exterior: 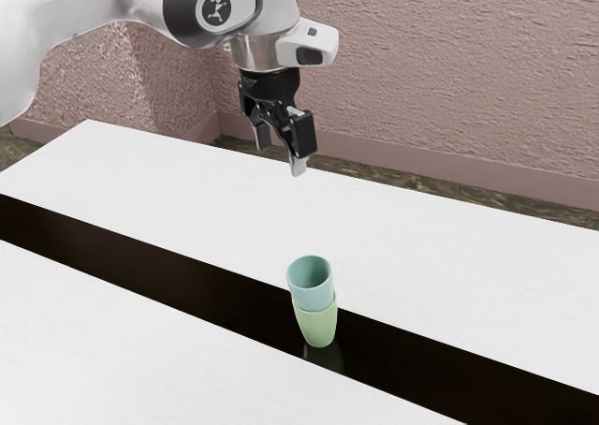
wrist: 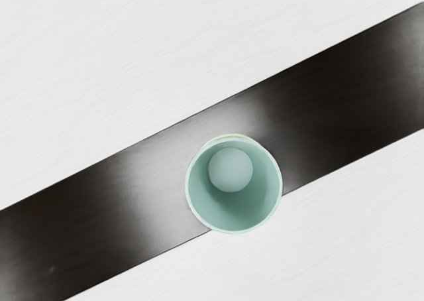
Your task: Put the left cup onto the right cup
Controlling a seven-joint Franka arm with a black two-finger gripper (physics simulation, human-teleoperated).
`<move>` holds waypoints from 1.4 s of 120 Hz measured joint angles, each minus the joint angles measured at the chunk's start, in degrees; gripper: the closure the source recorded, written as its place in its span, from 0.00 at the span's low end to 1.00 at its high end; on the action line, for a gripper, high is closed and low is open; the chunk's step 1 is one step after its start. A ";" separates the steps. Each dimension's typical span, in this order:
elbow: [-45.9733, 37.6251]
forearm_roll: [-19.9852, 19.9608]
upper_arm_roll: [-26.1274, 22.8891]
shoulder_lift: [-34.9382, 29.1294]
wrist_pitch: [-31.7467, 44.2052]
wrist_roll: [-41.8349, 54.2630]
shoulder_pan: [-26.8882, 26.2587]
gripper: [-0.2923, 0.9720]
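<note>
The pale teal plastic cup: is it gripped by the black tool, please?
No; the teal cup sits nested in the light green cup, and the tool hangs above it, holding nothing.

White arm [exterior: 84,8] from the exterior view's upper left, gripper [exterior: 281,153] downward (empty), fingers [exterior: 302,137] seemingly apart.

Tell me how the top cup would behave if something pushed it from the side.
The top cup sits nested in the green cup, so a push would probably move both. Together they stand tall on a narrow base, so they may tip. Its smooth, thin wall suggests it is light and slippery.
</note>
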 joint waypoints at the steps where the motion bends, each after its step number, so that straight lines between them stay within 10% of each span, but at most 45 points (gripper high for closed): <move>1: 0.00 0.00 0.00 0.00 0.00 0.02 0.00 0.24; 168: 0.00 0.00 0.00 0.00 -0.01 1.21 0.00 0.24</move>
